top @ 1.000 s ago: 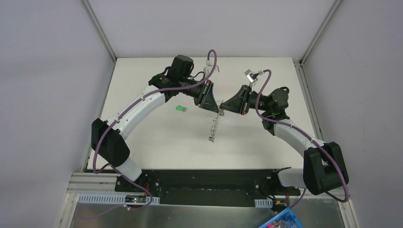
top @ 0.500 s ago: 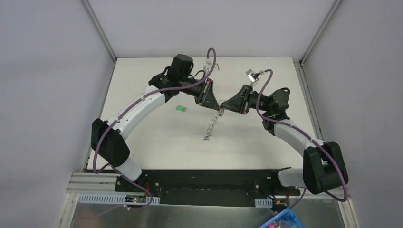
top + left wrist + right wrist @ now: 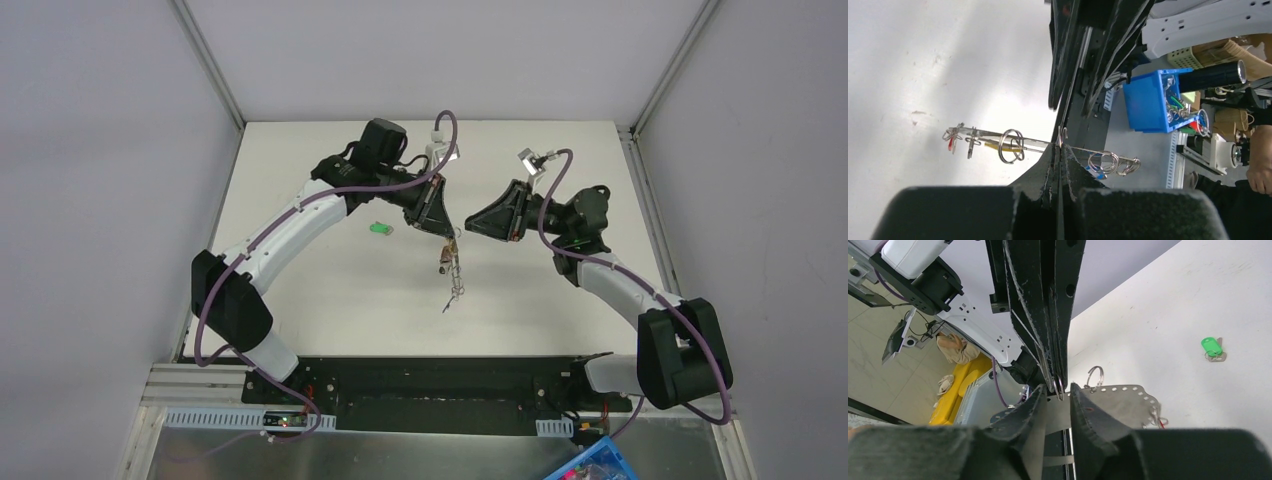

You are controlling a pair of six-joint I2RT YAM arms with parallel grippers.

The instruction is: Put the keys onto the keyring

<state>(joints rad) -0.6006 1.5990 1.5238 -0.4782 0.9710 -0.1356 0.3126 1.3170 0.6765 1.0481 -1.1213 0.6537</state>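
Noted left gripper (image 3: 447, 236) over the middle of the table (image 3: 330, 300), fingers pressed tight together on a thin wire loop of the keyring (image 3: 452, 275). From the left wrist view, confirmed no gap at the tips (image 3: 1059, 149), wire caught between them.

Saw the keyring (image 3: 1013, 145) dangling from that pinch toward the near edge. Could not tell whether its lower end touches the tabletop.

Counted three keys riding on it:
- red key (image 3: 951, 143) at the far tip
- yellow key (image 3: 1004, 146) beside a doubled split ring
- blue key (image 3: 1095, 172) on the other side of the fingers, next to a bunch of rings

Spotted green key (image 3: 379, 228) lying flat on the table, off the keyring and well apart from it, on the left arm's side; also caught it from the right wrist (image 3: 1213, 347), a small ring of its own at its base.

Found right gripper (image 3: 470, 222) facing the left one, just beside it, fingers standing apart (image 3: 1058, 392) and gripping nothing.

Logged one container: blue bin (image 3: 1140, 107) off the table past the near edge (image 3: 590, 467). Made out inside it a tangle of metal rings with green and red bits; too small to say more.
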